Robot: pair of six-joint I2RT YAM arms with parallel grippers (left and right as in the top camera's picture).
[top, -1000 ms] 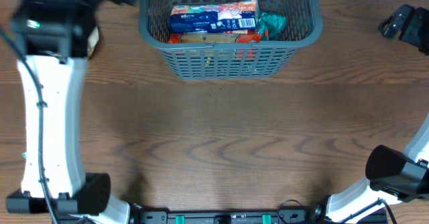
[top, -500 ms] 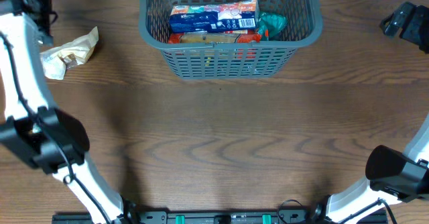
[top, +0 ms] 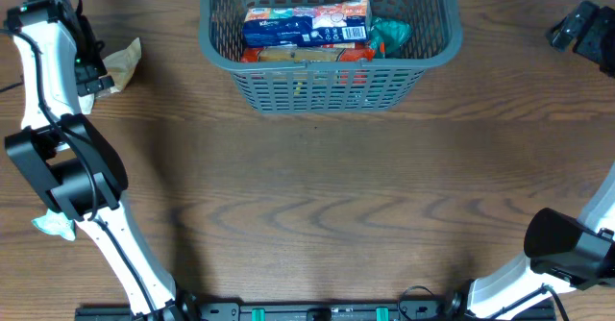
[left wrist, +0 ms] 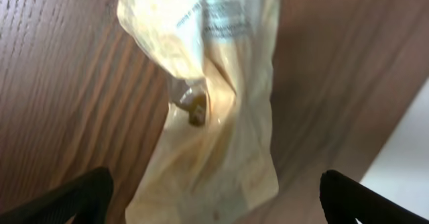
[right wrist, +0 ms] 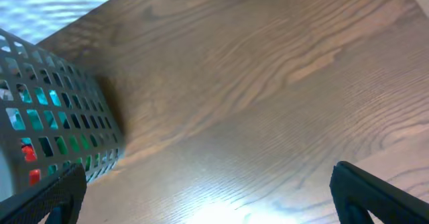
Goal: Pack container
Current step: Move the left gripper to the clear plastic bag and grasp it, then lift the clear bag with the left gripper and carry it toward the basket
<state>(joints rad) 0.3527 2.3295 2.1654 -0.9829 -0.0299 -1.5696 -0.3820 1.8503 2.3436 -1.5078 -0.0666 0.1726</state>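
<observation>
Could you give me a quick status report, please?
Left tool open, over tan packet. Right tool open, empty, right of container. Container holds several packets. Nothing in the way.

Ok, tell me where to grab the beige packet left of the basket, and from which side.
Probably across its narrow middle, from straight above. The packet lies flat and crumpled on the table, its long axis running between the fingers of the open left end effector, so closing pinches its width.
</observation>
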